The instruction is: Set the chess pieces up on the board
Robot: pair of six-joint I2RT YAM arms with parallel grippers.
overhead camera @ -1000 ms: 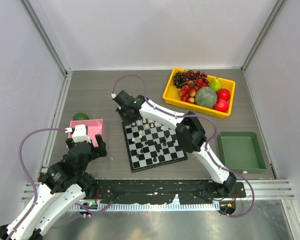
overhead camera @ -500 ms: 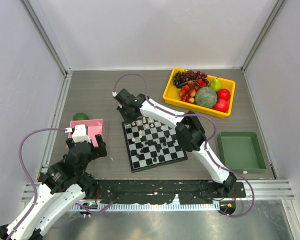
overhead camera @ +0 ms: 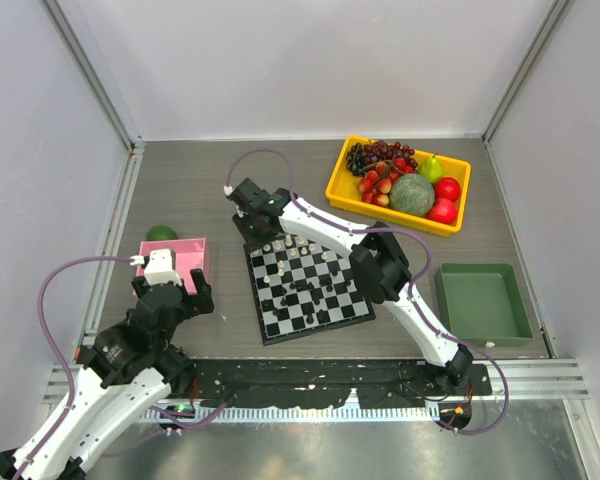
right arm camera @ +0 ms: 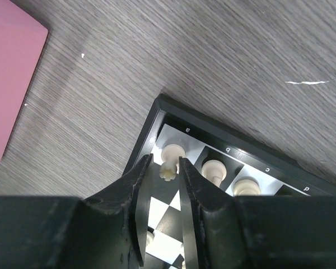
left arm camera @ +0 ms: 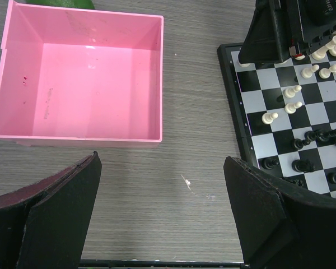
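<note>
Board (overhead camera: pixel 305 285) sits at table centre, chess pieces (left arm camera: pixel 294 106) clustered mid-board and along its 12 o'clock edge. Right gripper (right arm camera: pixel 164 162) at the board's 11 o'clock corner, jaws narrow around a white piece (right arm camera: pixel 167 171); contact cannot be told. Left gripper (left arm camera: pixel 162 185) spread wide, empty, over woodgrain table (overhead camera: pixel 190 190). Pink tray (left arm camera: pixel 159 78) at 9 o'clock, yellow fruit bin (overhead camera: pixel 340 185) at 1, green tray (overhead camera: pixel 485 268) at 3. Grey walls surround.

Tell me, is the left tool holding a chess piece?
No, the left tool stands wide open above the tabletop, with nothing between its fingers.
</note>
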